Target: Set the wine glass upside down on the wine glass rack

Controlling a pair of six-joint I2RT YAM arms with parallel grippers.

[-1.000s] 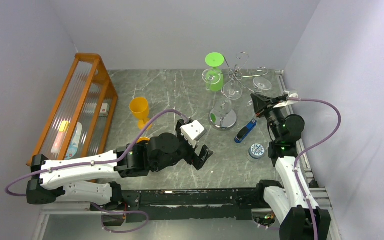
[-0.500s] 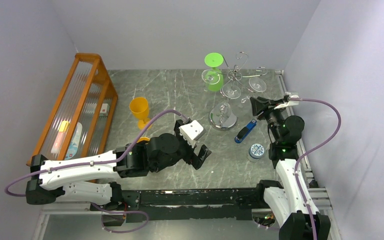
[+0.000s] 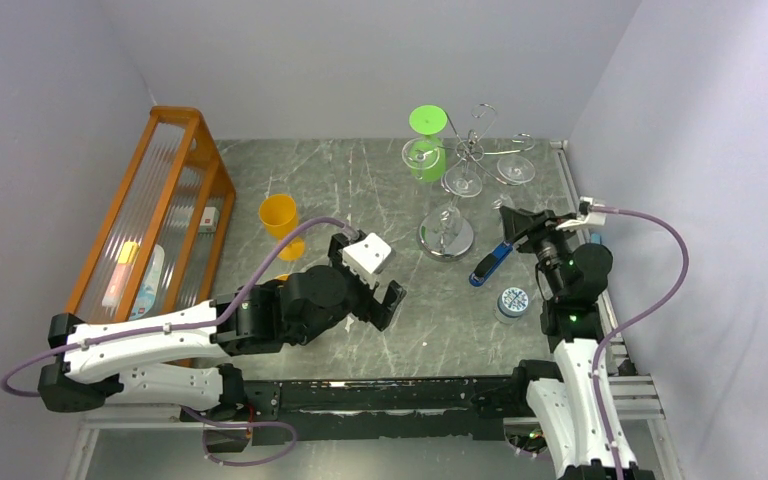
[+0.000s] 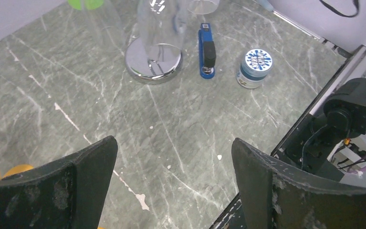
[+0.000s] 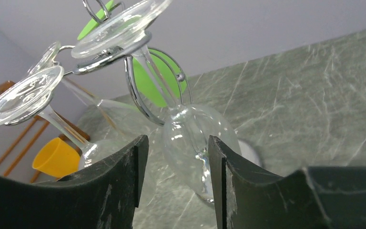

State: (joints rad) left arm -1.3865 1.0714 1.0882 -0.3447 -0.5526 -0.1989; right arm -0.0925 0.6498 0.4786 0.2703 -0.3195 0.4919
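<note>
Wine glass [image 5: 198, 143]: hangs bowl-down from a right-hand loop of the wine glass rack [image 5: 138, 98]. Likely light, thin, slick and breakable; take hold gently at the bowl. Right gripper [image 3: 515, 222]: fingers apart, empty, near side of the glass. Left gripper [image 4: 174, 157]: apart, over the desk [image 4: 171, 119].

Left arm stretched low, left pincer [image 4: 171, 152] spread wide, right arm upright, right pincer [image 5: 175, 157] parted, aimed upward

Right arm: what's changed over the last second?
The right end effector drew back from the rack toward its base, open, leaving the glass hanging upside down. The left end effector shifted slightly left. Rack, stapler and jar stayed put.
</note>
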